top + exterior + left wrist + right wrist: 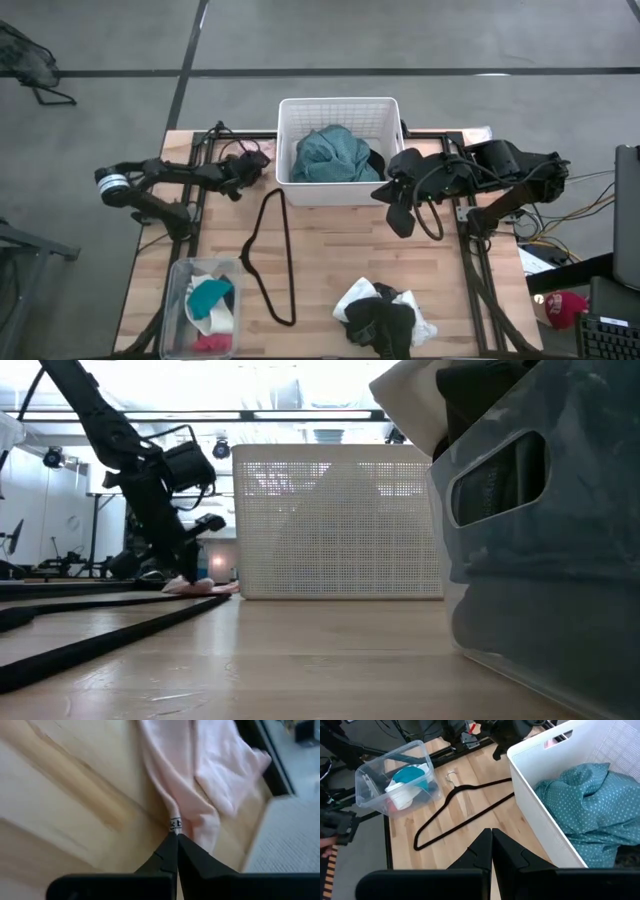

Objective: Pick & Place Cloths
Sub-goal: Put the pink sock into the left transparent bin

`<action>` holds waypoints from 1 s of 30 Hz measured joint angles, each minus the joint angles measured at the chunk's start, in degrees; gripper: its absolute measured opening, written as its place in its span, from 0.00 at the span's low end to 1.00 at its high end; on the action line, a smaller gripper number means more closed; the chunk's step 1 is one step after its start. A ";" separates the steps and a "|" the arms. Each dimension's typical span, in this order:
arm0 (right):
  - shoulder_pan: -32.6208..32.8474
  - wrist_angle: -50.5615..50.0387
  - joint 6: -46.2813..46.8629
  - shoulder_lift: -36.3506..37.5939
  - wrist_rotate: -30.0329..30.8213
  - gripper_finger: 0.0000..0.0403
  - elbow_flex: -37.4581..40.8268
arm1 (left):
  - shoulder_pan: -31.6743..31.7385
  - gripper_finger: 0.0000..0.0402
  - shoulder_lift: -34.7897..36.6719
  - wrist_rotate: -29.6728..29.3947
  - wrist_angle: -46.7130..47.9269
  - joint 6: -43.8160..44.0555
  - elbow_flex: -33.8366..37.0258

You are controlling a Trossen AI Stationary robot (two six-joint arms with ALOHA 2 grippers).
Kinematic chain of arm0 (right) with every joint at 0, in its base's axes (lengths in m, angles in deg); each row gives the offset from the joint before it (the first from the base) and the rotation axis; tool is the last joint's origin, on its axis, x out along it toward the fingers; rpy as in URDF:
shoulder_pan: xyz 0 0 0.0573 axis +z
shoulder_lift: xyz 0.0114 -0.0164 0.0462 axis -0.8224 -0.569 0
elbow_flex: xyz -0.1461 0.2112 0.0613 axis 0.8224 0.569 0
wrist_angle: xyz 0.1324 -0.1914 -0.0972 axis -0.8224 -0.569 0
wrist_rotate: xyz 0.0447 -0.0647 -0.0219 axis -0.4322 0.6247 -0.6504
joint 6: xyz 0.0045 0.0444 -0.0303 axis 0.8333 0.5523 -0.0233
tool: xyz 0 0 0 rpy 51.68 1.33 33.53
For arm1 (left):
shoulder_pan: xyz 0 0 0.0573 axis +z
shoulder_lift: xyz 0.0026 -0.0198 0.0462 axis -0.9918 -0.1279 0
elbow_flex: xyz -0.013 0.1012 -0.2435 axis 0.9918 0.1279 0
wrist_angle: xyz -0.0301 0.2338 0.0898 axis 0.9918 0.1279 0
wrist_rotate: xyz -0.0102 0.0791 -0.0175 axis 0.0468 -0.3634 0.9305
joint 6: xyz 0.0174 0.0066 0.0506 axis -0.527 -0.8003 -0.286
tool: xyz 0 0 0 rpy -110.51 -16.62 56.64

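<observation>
1. Left gripper (174, 836): fingers pinched on a pale pink cloth (200, 780) lying on the table (330, 250), left of the white basket (338, 112).
2. Right gripper (492, 837): fingers pressed together, empty, beside the basket.
3. Teal garment (333, 157): inside the basket.

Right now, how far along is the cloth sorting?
Done: a teal garment lies in the white basket. In hand: the left claw is shut on a pale pink cloth on the table beside the basket. Left: the black-and-white pile and the pieces in the clear bin. The right claw waits shut above the table.
</observation>
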 joint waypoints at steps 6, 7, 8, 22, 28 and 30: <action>0.02 1.02 -1.53 0.00 -0.01 0.02 0.00 | -6.28 0.00 4.28 -1.34 4.49 1.91 0.02; 0.02 1.03 -1.86 0.00 -0.02 0.02 0.00 | -7.33 0.00 5.42 -1.69 5.03 1.54 0.02; 0.02 1.02 -2.07 0.00 -0.02 0.02 0.00 | -8.45 0.00 6.59 -1.89 5.69 1.23 0.00; 0.02 1.02 -4.57 0.02 -0.07 0.02 -0.02 | -27.42 0.00 26.34 -12.74 11.18 -5.86 -1.79; 0.02 1.04 -4.78 0.07 -0.07 0.02 -0.02 | -38.49 0.00 31.90 -23.49 18.97 -5.79 -7.95; 0.02 1.04 -4.78 0.09 -0.04 0.02 -0.02 | -41.87 0.00 32.69 -26.09 20.19 -6.56 -10.67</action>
